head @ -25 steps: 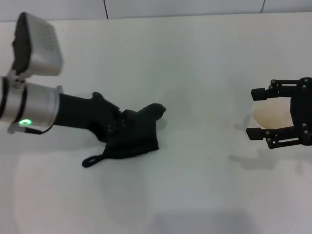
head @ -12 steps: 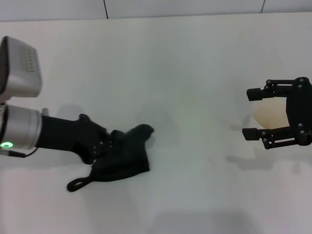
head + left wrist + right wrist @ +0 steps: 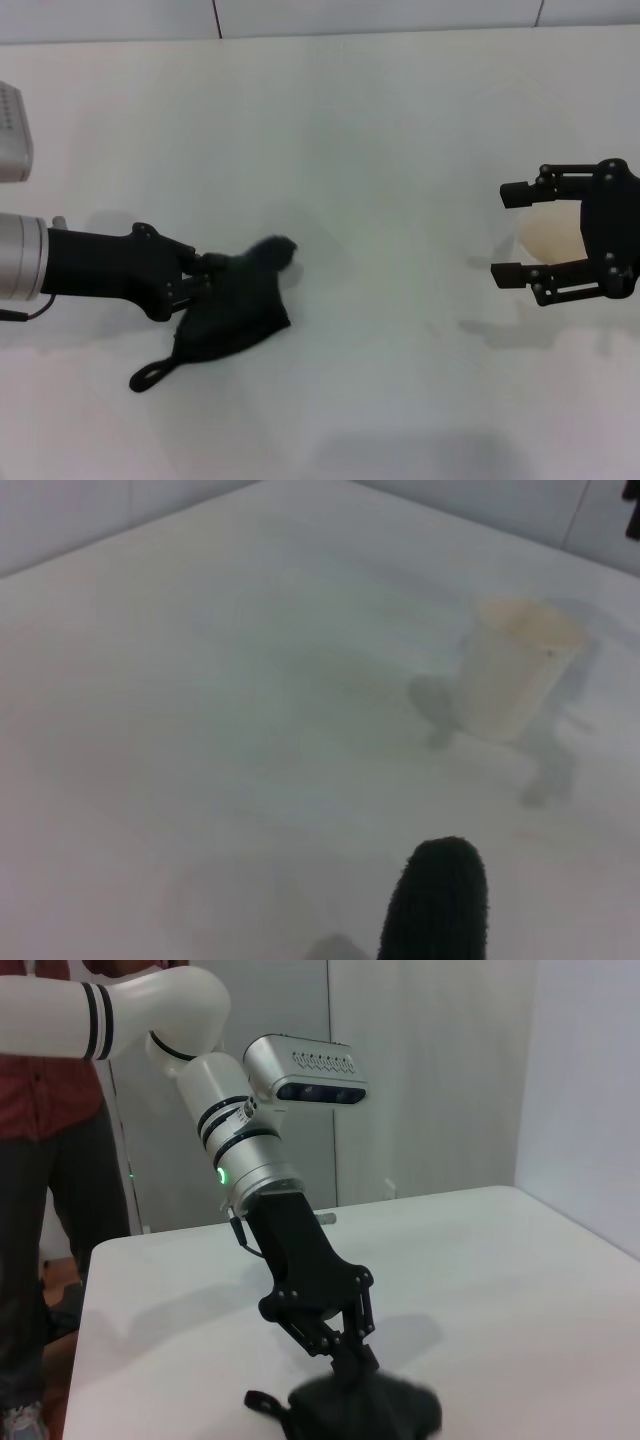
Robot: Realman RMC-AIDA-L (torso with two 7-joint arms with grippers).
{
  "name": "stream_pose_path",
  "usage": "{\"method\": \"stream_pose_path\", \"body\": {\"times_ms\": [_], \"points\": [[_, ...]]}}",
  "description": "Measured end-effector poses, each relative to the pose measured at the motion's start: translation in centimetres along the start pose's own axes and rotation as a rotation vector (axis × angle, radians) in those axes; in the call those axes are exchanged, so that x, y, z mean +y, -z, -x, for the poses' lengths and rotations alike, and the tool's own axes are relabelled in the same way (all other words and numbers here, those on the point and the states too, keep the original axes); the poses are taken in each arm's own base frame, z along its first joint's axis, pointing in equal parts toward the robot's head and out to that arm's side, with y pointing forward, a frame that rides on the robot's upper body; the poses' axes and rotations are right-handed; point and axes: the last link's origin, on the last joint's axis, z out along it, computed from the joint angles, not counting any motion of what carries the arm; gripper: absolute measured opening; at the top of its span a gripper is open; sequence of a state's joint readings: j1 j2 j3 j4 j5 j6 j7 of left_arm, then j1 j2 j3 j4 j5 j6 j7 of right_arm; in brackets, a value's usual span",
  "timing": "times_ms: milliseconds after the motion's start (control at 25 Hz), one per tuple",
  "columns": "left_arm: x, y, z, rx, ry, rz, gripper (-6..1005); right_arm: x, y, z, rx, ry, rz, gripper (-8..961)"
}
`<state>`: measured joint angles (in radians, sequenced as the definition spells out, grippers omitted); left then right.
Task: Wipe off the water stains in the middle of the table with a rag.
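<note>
Although the task concerns the water stains, no coloured patch can be made out on the table [image 3: 380,120] in any view; only a faint dull sheen is seen just beyond the rag [image 3: 235,315], on the side facing the cup [image 3: 553,235], and whether it is liquid cannot be told. The rag is bunched and held up over the table, with its loop [image 3: 150,376] trailing from the corner farthest from the cup and a raised tip pointing toward the cup. Its long axis is thus turned roughly along the line from loop to cup. The rag is clamped by the left gripper [image 3: 200,290], whose fingers are seen from the right wrist closing together into the cloth from above. Well apart from the rag, the right gripper [image 3: 512,233] is held at the cup with its jaws wide apart; whether the cup is touched cannot be told. Any remaining wiping is judged to fall to the left arm, which is much the nearer, and the stroke would be directed from the rag toward the cup side, across the middle of the table.
</note>
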<state>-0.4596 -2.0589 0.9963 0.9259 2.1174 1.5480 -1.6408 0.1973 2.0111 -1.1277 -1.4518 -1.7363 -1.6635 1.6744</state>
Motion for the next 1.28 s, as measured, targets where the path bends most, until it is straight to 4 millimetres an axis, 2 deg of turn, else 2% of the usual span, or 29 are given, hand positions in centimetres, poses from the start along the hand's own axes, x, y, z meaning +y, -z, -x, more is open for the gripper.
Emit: {"method": "stream_pose_path", "body": {"times_ms": [320, 480, 600, 800, 1080, 1280], "points": [[-0.1, -0.2, -0.6, 0.008, 0.037, -0.001, 273, 0.0, 0.0, 0.0, 0.0, 0.001, -0.001, 811], [0.2, -0.3, -0.8, 0.002, 0.009, 0.019, 363, 0.0, 0.0, 0.0, 0.0, 0.0, -0.001, 811], [1.1, -0.2, -1.7, 0.017, -0.08, 0.066, 431, 0.0, 0.0, -0.1, 0.004, -0.003, -0.001, 811], [2.3, 1.2, -2.7, 0.033, -0.16, 0.143, 622, -0.1, 0.1, -0.3, 0.007, -0.009, -0.007, 811], [3.6, 3.2, -2.3, 0.01, -0.222, 0.163, 855, -0.1, 0.1, -0.9, 0.007, -0.042, -0.001, 811], [3.6, 4.1, -1.4, -0.014, -0.239, 0.135, 890, -0.2, 0.0, -1.6, 0.02, -0.066, 0.004, 811]]}}
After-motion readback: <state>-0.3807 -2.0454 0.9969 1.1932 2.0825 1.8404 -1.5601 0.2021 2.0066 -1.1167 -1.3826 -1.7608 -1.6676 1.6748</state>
